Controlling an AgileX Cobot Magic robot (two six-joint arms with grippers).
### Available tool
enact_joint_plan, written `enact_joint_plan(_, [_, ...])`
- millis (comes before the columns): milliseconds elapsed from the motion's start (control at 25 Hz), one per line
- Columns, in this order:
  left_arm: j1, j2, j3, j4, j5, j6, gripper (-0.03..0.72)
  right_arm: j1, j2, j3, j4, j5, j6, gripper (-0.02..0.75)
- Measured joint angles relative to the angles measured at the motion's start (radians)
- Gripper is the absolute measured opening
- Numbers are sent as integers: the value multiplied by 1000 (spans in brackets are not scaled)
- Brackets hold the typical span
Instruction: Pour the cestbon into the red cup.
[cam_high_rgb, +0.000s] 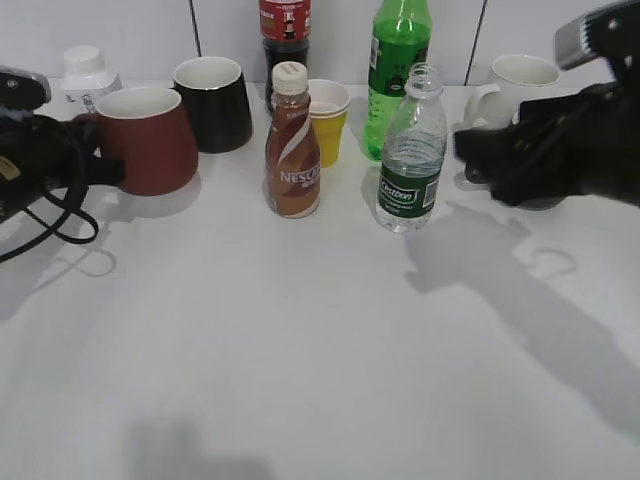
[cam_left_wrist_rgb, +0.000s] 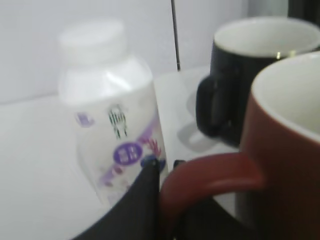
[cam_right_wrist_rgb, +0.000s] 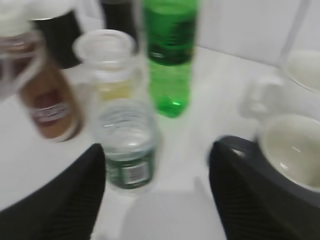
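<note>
— Standing upright on the bench (cam_high_rgb: 320, 380), the cestbon (cam_high_rgb: 411, 150) is untouched; the right pincer (cam_right_wrist_rgb: 157, 195) is spread wide, just beside it.

— And the red cup (cam_high_rgb: 150, 138)?

— At far left, empty as far as shown, its handle between the left pincer's (cam_left_wrist_rgb: 165, 167) fingers, clenched. Pouring remains.

The cestbon (cam_high_rgb: 411, 160) is clear ribbed plastic with a glossy dark green label. The red cup (cam_high_rgb: 150, 138) looks like smooth glazed ceramic, the white table (cam_high_rgb: 320, 350) matt.
</note>
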Motion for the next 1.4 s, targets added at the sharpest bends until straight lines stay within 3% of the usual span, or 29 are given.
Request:
enact_joint_plan(80, [0, -26, 0, 0, 16, 0, 43, 10, 27, 7, -62, -44, 13, 603])
enact_joint_plan(200, [0, -64, 0, 4, 35, 2, 43, 12, 105, 12, -75, -94, 20, 649])
enact_joint_plan(400, [0, -160, 7, 6, 113, 3, 43, 12, 242, 8, -59, -259, 9, 652])
enact_joint_plan(600, [0, -266, 44, 16, 138, 3, 43, 12, 360, -10, 98, -302, -92, 652])
enact_joint_plan(840, [0, -357, 116, 39, 186, 3, 43, 12, 468, -27, 91, -469, -116, 647])
enact_joint_plan(1400, [-2, -498, 151, 83, 355, 4, 43, 12, 642, -205, 103, -499, -135, 628])
